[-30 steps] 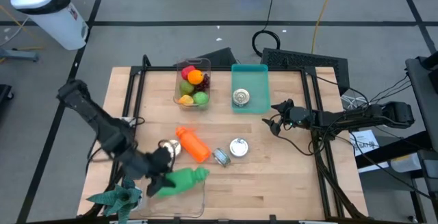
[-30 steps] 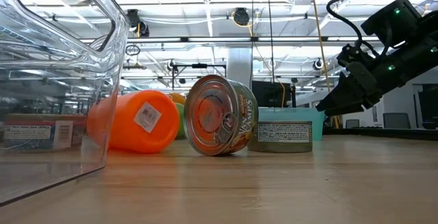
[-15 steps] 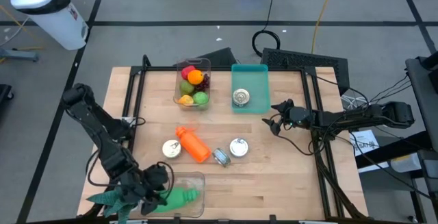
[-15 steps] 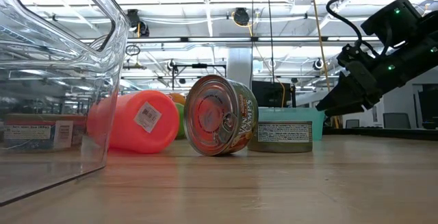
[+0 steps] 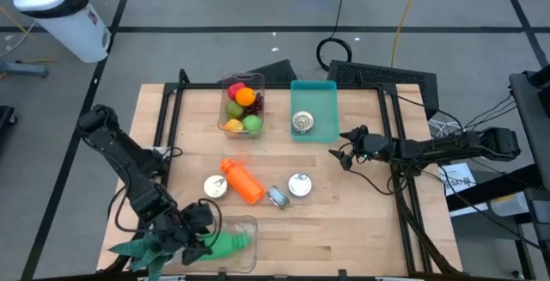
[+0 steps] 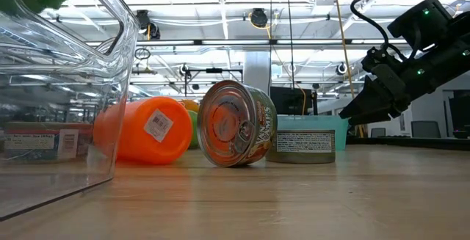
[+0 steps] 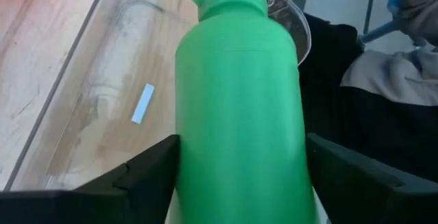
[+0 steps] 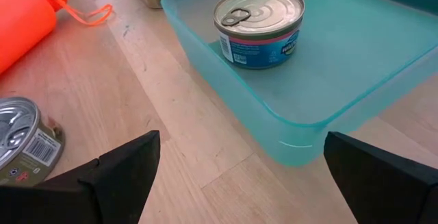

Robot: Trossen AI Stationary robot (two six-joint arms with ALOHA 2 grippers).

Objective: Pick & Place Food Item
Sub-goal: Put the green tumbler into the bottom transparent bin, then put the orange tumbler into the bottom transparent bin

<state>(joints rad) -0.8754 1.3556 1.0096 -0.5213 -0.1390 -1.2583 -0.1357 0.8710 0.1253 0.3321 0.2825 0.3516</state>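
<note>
Left gripper (image 5: pixel 193 234): at the near left corner of the table (image 5: pixel 361 212), over the left end of a clear bin (image 5: pixel 253 226), fingers (image 7: pixel 147 176) either side of a green bottle (image 5: pixel 225 245); cannot tell whether clamped on it or just let go

Green bottle: on its side, in line with the gripper, cap end pointing away from it, body above the bin floor in the left wrist view (image 7: pixel 239 114); cannot tell whether resting on that floor

Just left of the bin, at the table's near edge: a green leafy toy (image 5: pixel 142 248)

Farther in, mid-table: an orange bottle (image 5: pixel 243 181) lying slantwise, label showing in the low view (image 6: pixel 143 130); left of it a can (image 5: pixel 214 186); right of it a can on its side (image 5: pixel 278 197), lid toward the low camera (image 6: pixel 235 122); just beyond that an upright can (image 5: pixel 299 185)

Right gripper (image 5: pixel 344 150): off the table surface, right of centre, fingers spread wide and holding nothing, aimed at the near edge of a teal tray (image 8: pixel 274 114)

Far side: teal tray with one upright can (image 5: pixel 302 123) inside; beside it on the left a clear box of fruit (image 5: pixel 243 105), a clear gap between the two
</note>
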